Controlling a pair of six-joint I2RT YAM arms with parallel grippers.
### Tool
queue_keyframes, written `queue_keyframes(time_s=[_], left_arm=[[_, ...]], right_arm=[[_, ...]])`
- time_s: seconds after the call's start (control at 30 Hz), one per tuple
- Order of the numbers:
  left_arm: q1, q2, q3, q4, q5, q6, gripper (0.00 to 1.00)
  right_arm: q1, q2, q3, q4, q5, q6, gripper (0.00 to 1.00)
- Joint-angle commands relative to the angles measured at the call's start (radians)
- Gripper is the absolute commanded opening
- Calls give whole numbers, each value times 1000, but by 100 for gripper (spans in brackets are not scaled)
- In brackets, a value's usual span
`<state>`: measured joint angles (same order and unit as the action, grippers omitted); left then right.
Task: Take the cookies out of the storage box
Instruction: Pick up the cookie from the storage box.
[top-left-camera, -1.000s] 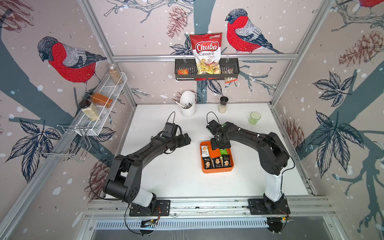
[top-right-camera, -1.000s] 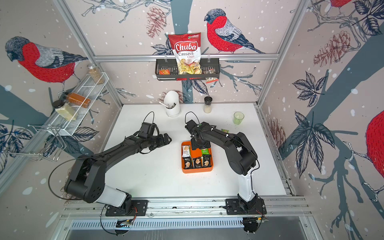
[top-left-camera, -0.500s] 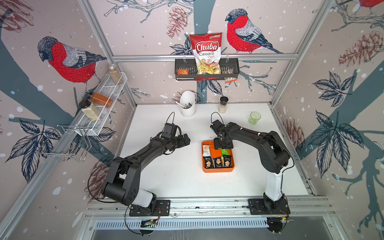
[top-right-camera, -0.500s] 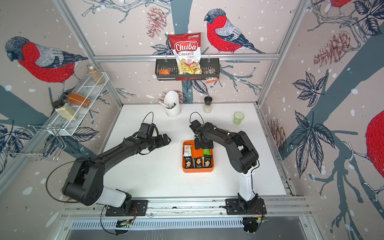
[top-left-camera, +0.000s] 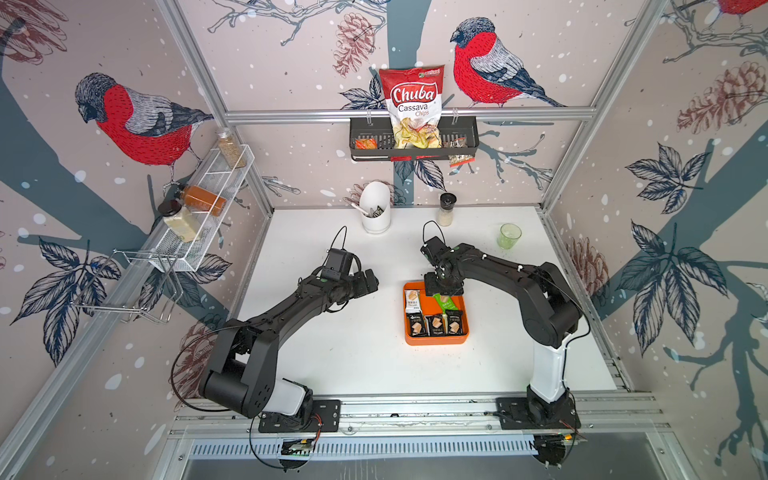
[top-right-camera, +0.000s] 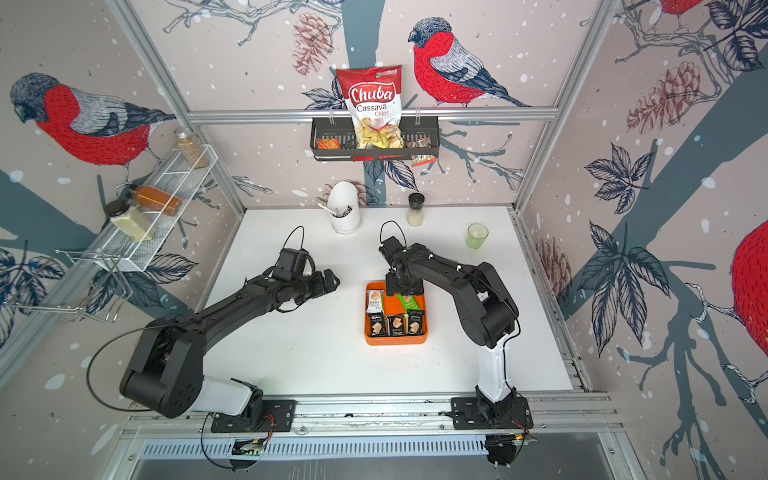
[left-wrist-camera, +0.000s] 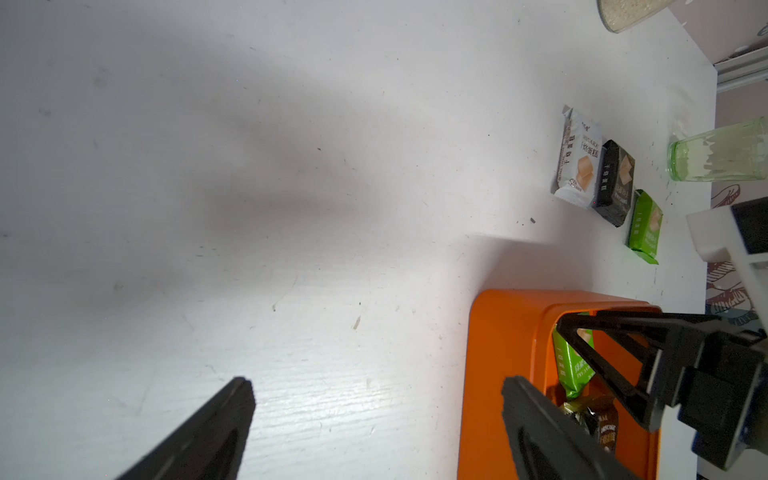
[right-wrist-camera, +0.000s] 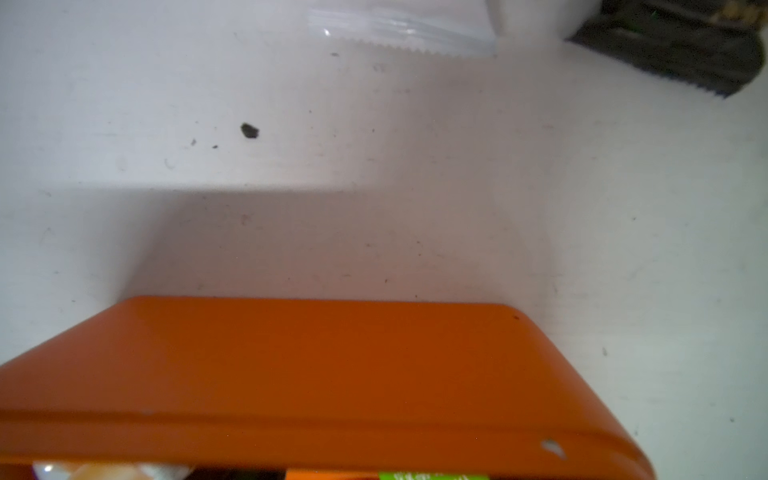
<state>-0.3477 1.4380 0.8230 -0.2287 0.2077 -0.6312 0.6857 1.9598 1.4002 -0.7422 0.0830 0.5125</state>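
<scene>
top views high overhead, whole table (top-left-camera: 353, 353), wrist views close, sharing storage box (left-wrist-camera: 498, 353)

A Chuba chips bag (top-left-camera: 413, 104) stands in a black wall basket (top-left-camera: 469, 129). Spice jars (top-left-camera: 203, 200) sit in a white wire rack (top-left-camera: 226, 176). On the surface (top-left-camera: 353, 357) stand a white holder (top-left-camera: 375, 208), a shaker (top-left-camera: 446, 210) and a green glass (top-left-camera: 510, 235).

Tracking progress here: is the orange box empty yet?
Not empty. At least five packets lie inside the orange box: one white, one green, three black.
</scene>
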Motion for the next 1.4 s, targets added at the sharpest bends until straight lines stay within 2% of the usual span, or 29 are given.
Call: queue_keyframes(time_s=[0.0,0.27,0.73,0.9,1.07,1.37], left_arm=[[3,-10,-6,9,-7,-12,97],[2,-11,-4,9,-4,-16,97],[3,-8,8,0,-4,-12,97],[3,-3,15,-3,-4,-6,97],[3,1,23,-6,-4,1,97],[2,-1,27,-15,-8,19,97]], right_arm=[[10,0,-7,-49,69,-91,76],[8,4,-21,-66,93,-171,77],[-15,43,-29,-30,11,-197,72],[-15,50,-30,-25,0,-188,57],[-15,46,-22,-22,8,-176,49],[-15,23,15,-16,25,-158,45]])
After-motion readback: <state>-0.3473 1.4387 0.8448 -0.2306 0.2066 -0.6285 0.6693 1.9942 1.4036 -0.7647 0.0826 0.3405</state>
